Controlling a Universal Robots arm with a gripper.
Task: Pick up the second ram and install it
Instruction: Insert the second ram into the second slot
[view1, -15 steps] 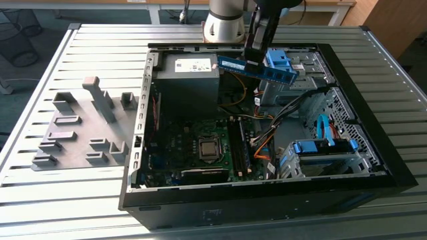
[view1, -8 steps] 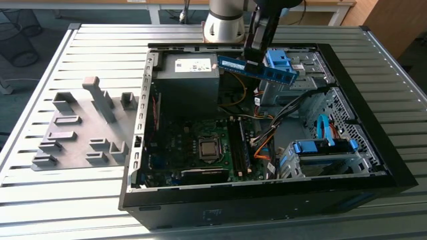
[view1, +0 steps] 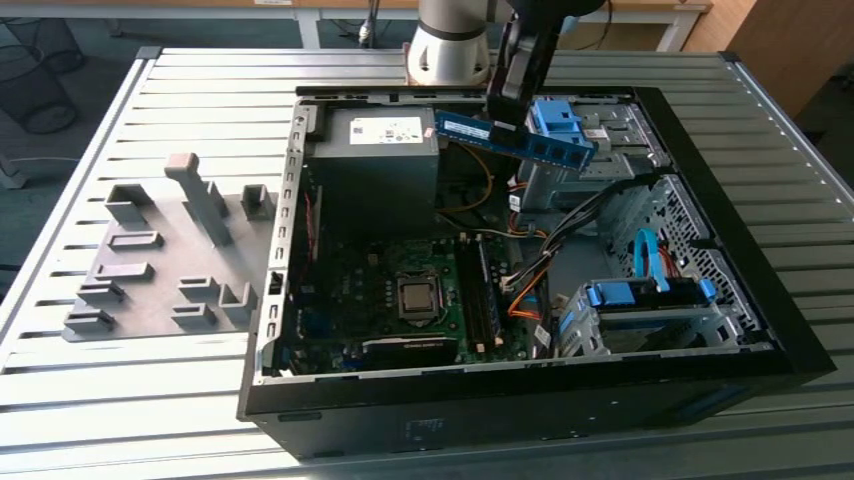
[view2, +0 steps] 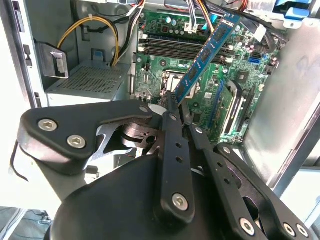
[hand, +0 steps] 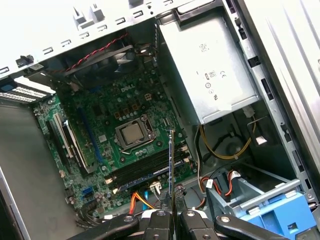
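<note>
In the exterior view, the grey slotted holder tray (view1: 167, 255) lies at the far left on the slatted metal surface (view1: 80, 400), around nine o'clock from the open computer case (view1: 534, 390). Inside the case, going rightward, come the power supply (view1: 378, 160) at the back, with a pale sticker whose print is too small to make out, then the green motherboard (view1: 387, 300) with its filled processor socket (view1: 419, 295) toward six o'clock. Just right of the socket run the long memory slots (view1: 478, 290), one already carrying a stick. Orange and black cables (view1: 527, 290) cross the gap beyond them. Further right stand the bright-blue drive-bay clips (view1: 647, 292) on a metal cage, and another blue clip (view1: 561, 125) at about one o'clock.

The second ram (view1: 514, 140) hangs in the air above the case, over the power supply's right edge and well apart from the motherboard, a pale label near its left end. The gripper (view1: 514, 120) comes down from twelve o'clock, its jaws clamped on the stick's upper edge. In the second wrist view the second ram (view2: 207, 52) slants away from the gripper (view2: 176, 102) over the board; in the first wrist view it shows edge-on (hand: 171, 160), pinched between the jaws of the gripper (hand: 171, 210), with the slots beneath.
</note>
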